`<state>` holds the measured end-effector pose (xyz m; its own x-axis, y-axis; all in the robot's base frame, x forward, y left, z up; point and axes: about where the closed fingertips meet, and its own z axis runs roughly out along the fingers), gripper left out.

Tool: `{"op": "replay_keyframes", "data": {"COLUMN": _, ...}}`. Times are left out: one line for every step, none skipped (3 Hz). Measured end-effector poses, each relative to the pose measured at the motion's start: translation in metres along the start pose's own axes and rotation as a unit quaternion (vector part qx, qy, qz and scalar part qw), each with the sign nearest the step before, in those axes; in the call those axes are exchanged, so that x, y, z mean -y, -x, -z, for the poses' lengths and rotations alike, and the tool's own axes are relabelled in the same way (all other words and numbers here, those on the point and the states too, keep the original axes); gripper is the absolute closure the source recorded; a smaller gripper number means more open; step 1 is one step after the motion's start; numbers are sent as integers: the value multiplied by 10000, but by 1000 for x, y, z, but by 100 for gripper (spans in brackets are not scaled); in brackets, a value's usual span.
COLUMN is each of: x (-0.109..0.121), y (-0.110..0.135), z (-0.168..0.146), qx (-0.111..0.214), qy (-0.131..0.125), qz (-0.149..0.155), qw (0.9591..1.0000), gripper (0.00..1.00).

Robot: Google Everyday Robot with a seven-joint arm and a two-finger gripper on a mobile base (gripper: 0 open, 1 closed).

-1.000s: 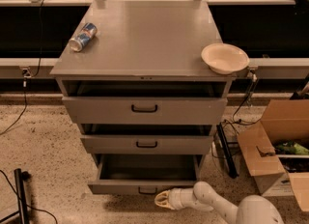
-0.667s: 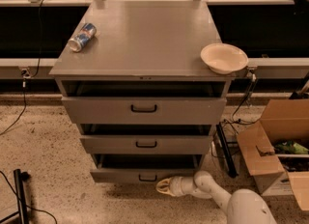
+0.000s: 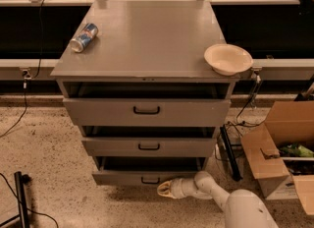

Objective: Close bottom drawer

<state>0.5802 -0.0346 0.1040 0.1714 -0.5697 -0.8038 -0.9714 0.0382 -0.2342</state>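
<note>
Crouching low at the bottom centre of the frame, my gripper (image 3: 165,188) sits just under the lower edge of the bottom drawer (image 3: 117,177), a little right of its black handle (image 3: 150,180). Open or closed? The gripper is closed. The drawer stands partly out, a dark gap showing above its slim front, so the closing is not done.

Risks now. I am low and off-centre on that panel. A push from here could slide off under the edge, or skew the drawer in its rails and jam it. A hard shove could jolt the cabinet, and the bowl (image 3: 228,58) at the right edge of the cabinet top (image 3: 152,35) might shift, or the can (image 3: 84,37) at upper left might roll.

Whether I actually touch the front is hard to make out. The tray inside is lost in shadow, and my arm (image 3: 245,210) is cut off at the lower right.
</note>
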Motion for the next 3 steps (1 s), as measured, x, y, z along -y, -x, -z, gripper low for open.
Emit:
{"op": "replay_keyframes", "data": {"x": 8, "y": -10, "z": -15, "qx": -18, "qy": 185, "qz": -15, "qw": 9998, "gripper": 100}}
{"op": "replay_keyframes", "data": {"x": 12, "y": -12, "z": -15, "qx": -25, "qy": 167, "qz": -17, "qw": 9999, "gripper": 100}}
{"op": "replay_keyframes", "data": {"x": 23, "y": -18, "z": -16, "qx": -22, "qy": 79, "qz": -4, "qw": 10000, "gripper": 100}}
